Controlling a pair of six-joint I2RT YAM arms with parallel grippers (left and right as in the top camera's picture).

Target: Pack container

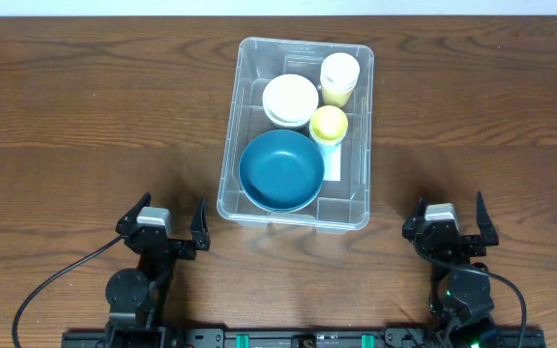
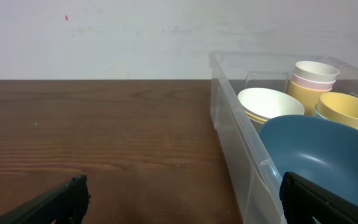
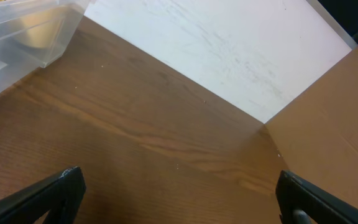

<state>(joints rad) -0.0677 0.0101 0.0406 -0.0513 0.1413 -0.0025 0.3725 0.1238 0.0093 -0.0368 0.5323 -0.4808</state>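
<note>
Dark wood-grain tabletop (image 1: 85, 116) under everything, with a pale wall (image 2: 104, 37) beyond its far edge and a tan panel (image 3: 328, 124) (cardboard, by the look of it) ahead and to the right of the right hand (image 1: 449, 205). Black cable (image 1: 66, 271) trailing back from the left hand (image 1: 172, 213). Open wood between each hand and the container (image 1: 232, 135), set ahead of both: off to the right of the left hand, off to the left of the right hand, nearer the left one. Both hands spread wide, gripping nothing, well above the near side of the tabletop. Inside the clear bin: a large blue bowl (image 1: 280, 169) at the end nearest the hands, a stack of white bowls (image 1: 290, 98) just beyond it, a yellow cup (image 1: 328, 123) just right of those, and upright pale cups (image 1: 339, 75) stacked in the far right corner. White label (image 1: 335, 162) on the bin floor, right of the blue bowl.
</note>
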